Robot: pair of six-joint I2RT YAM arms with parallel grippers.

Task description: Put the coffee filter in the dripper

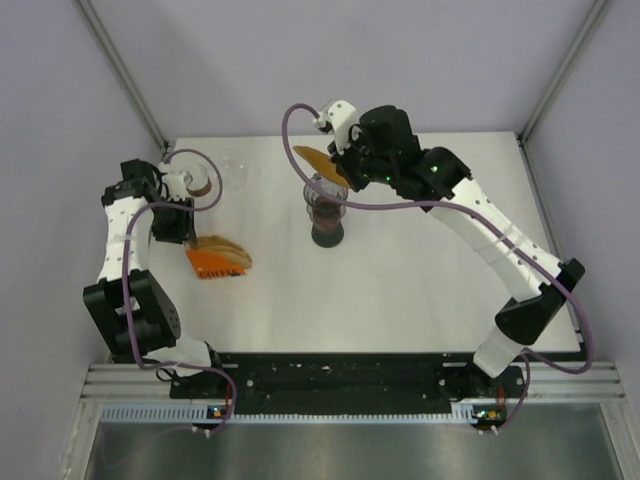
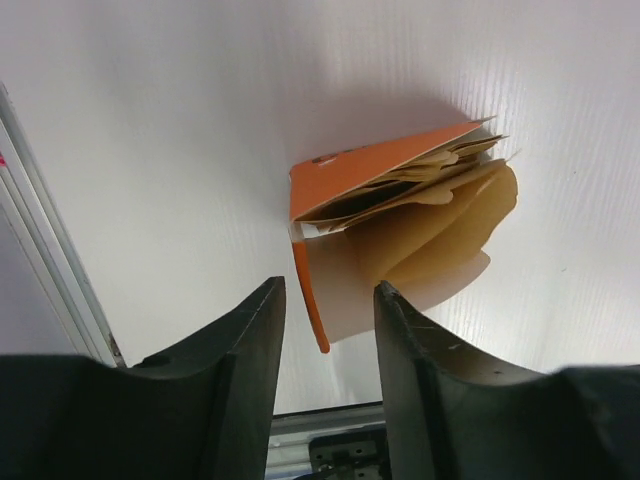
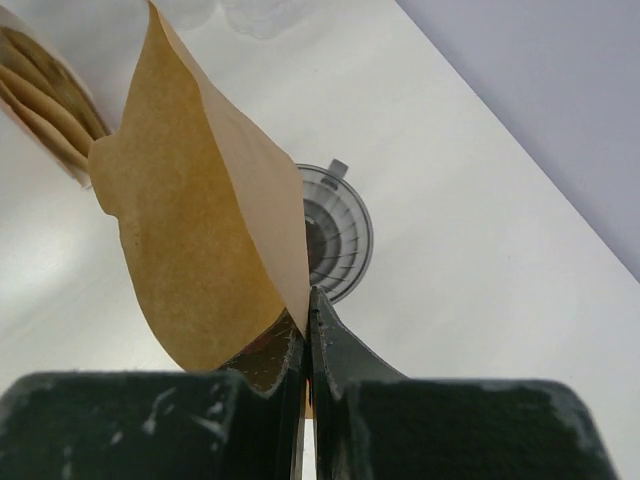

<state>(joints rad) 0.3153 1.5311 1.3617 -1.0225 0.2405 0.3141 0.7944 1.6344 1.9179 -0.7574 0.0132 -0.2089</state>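
My right gripper (image 3: 306, 318) is shut on a brown paper coffee filter (image 3: 200, 240), pinching its edge. It holds the filter in the air just above and left of the clear ribbed dripper (image 3: 338, 232). In the top view the filter (image 1: 320, 163) sticks out left of the right gripper (image 1: 345, 172), over the dripper (image 1: 325, 192) that sits on a dark glass carafe (image 1: 327, 230) at the table's middle back. My left gripper (image 2: 330, 305) is open and empty, hovering beside the orange filter box (image 2: 370, 175) with several filters spilling out.
The orange box (image 1: 213, 260) lies at the left of the white table (image 1: 420, 290). A small round object (image 1: 197, 183) and a clear cup (image 1: 237, 170) stand at the back left. Metal frame posts rise at the back corners.
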